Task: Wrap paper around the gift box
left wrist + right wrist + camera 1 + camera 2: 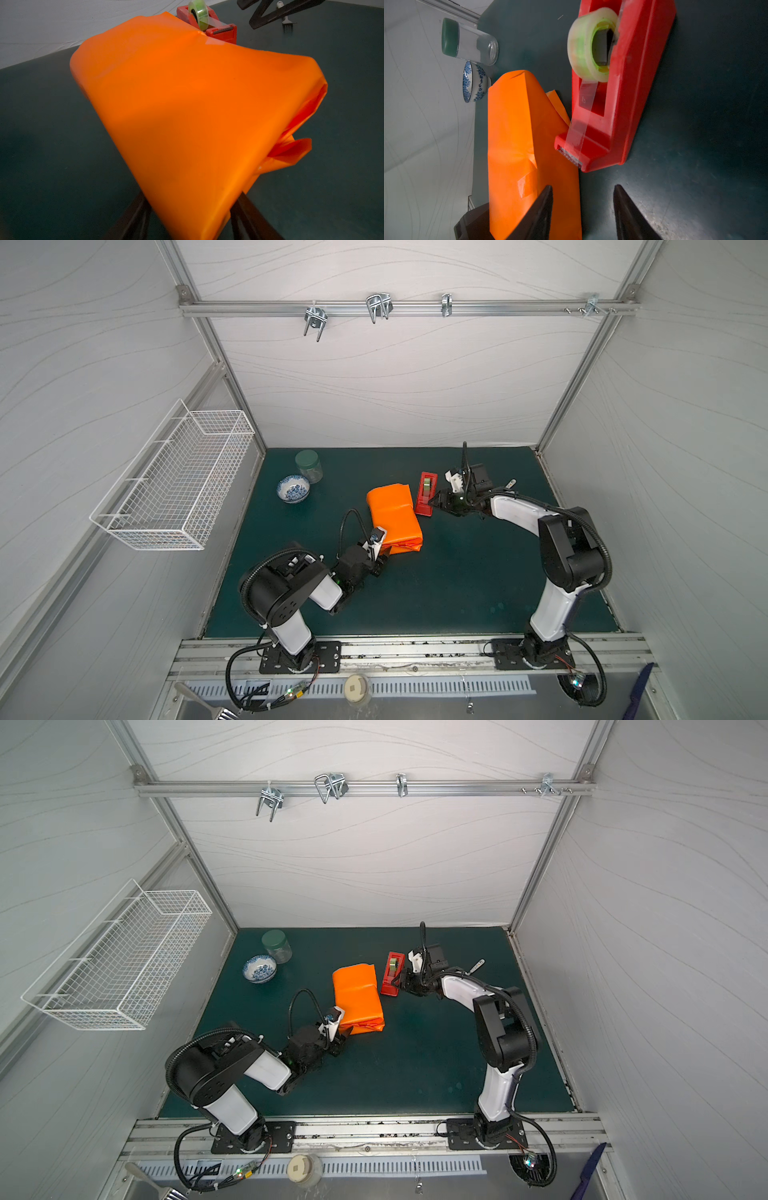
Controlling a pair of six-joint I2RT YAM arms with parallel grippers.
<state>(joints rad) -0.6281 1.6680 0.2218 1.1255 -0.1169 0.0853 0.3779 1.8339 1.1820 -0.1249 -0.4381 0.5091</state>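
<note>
The orange paper (395, 518) (357, 998) lies folded into a bulky parcel on the green mat. The gift box is hidden inside it. My left gripper (383, 551) (343, 1033) holds the parcel's near end, and in the left wrist view its dark fingers (139, 207) press both sides of the paper (187, 104). A strip of clear tape (527, 185) sits on the paper's seam. My right gripper (434, 502) (582, 187) stands open and empty just right of the red tape dispenser (426, 493) (623, 104), near its cutter end.
A blue-patterned bowl (293, 488) and a green-lidded glass jar (309, 466) stand at the back left of the mat. A white wire basket (174, 485) hangs on the left wall. A small fork (510, 484) lies behind the right arm.
</note>
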